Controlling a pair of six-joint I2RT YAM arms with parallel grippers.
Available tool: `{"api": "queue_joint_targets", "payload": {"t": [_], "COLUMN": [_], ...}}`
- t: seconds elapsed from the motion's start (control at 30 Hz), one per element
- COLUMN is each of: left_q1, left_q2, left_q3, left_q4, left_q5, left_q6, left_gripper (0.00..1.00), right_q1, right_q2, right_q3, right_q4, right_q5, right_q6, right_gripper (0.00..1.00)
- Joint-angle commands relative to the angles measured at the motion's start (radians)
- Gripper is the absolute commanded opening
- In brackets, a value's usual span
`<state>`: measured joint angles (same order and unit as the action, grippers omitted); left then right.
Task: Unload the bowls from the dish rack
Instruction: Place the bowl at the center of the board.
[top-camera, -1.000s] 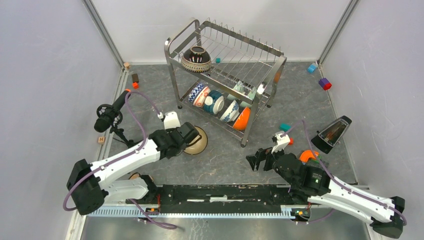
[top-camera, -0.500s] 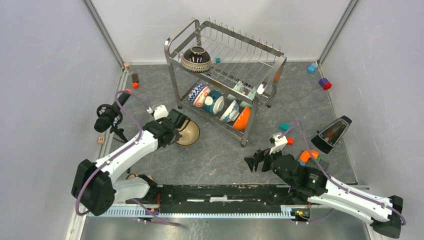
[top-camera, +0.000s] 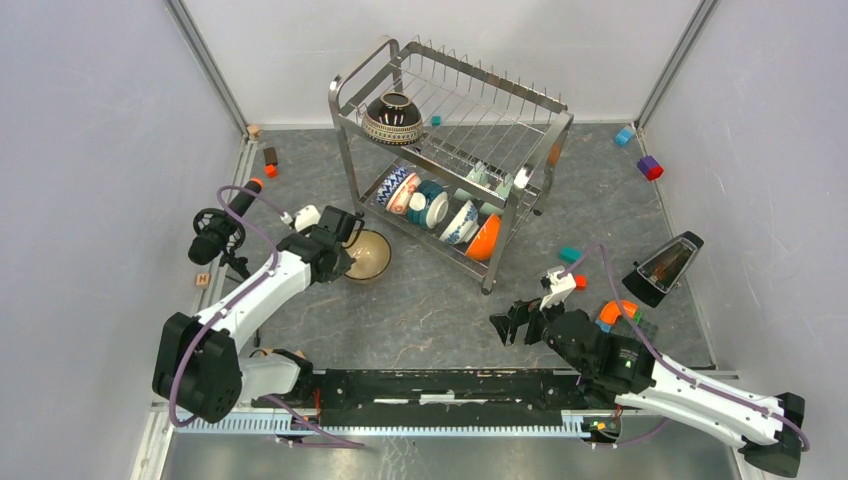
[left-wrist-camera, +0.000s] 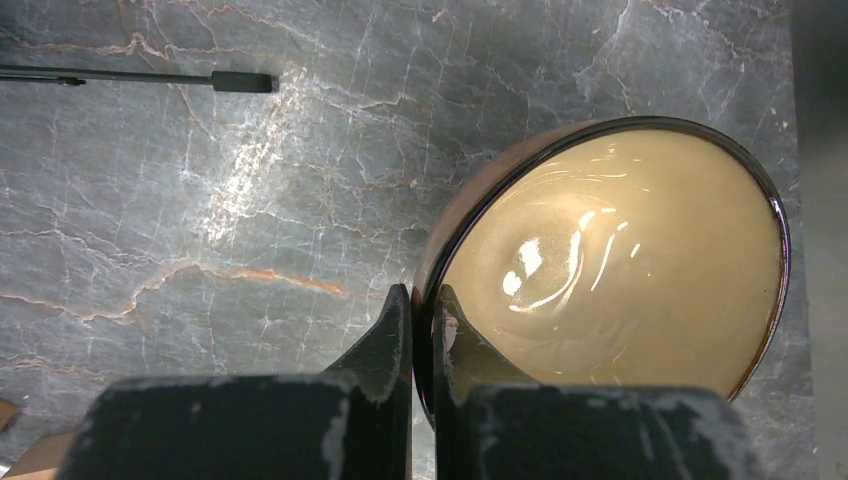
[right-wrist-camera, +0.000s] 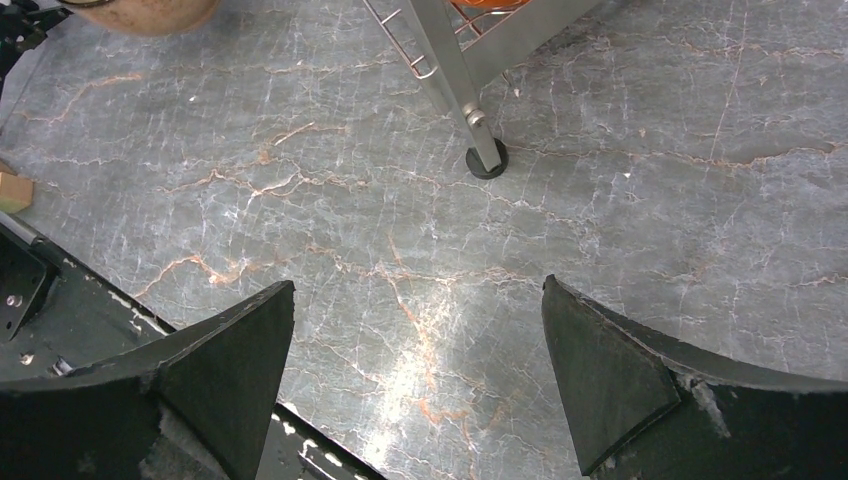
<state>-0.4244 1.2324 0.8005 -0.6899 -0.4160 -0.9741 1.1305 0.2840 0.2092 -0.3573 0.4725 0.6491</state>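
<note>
My left gripper (left-wrist-camera: 422, 300) is pinched shut on the rim of the brown bowl (left-wrist-camera: 620, 260), one finger inside against the cream glaze and one outside on the dark wall. From the top view, this bowl (top-camera: 368, 255) sits out on the grey marbled table (top-camera: 430, 300), just beside the near left corner of the dish rack (top-camera: 346, 150) but apart from it. It tips so that its mouth faces up and to the right. I cannot tell whether its base touches the table or hangs just above it.

My right gripper (right-wrist-camera: 416, 290) has its fingers spread wide with nothing between them. It hovers low over bare table, near the rack's front right foot (right-wrist-camera: 487, 160).

On the rack's upper tier, a dark patterned bowl (top-camera: 391, 118) sits upside down at the left end. On the lower tier several bowls stand on edge in a row: a blue-and-white one (top-camera: 398, 186), a dark teal and white one (top-camera: 430, 203), another blue-and-white one (top-camera: 461, 222) and an orange one (top-camera: 484, 238) at the near end.
</note>
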Motion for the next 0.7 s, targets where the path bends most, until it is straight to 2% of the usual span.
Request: {"api": "queue_joint_targets", "payload": {"t": [0.0, 0.3, 0.67], "left_q1": [0.031, 0.099, 0.120], "left_q2": [0.003, 0.048, 0.132], "left_q3": [0.030, 0.046, 0.105], "left_q4": [0.121, 0.153, 0.168], "left_q5": [0.016, 0.029, -0.009], "left_q6": [0.012, 0.012, -0.003], "left_gripper": [0.02, 0.02, 0.02], "right_q1": [0.003, 0.003, 0.002], "right_q2": [-0.012, -0.024, -0.037], "right_q3": [-0.012, -0.019, -0.024], "right_q4": [0.006, -0.006, -0.017], "right_q5": [0.015, 0.032, 0.038], "right_q6": [-0.005, -0.006, -0.012], "right_gripper": [0.98, 0.98, 0.98]}}
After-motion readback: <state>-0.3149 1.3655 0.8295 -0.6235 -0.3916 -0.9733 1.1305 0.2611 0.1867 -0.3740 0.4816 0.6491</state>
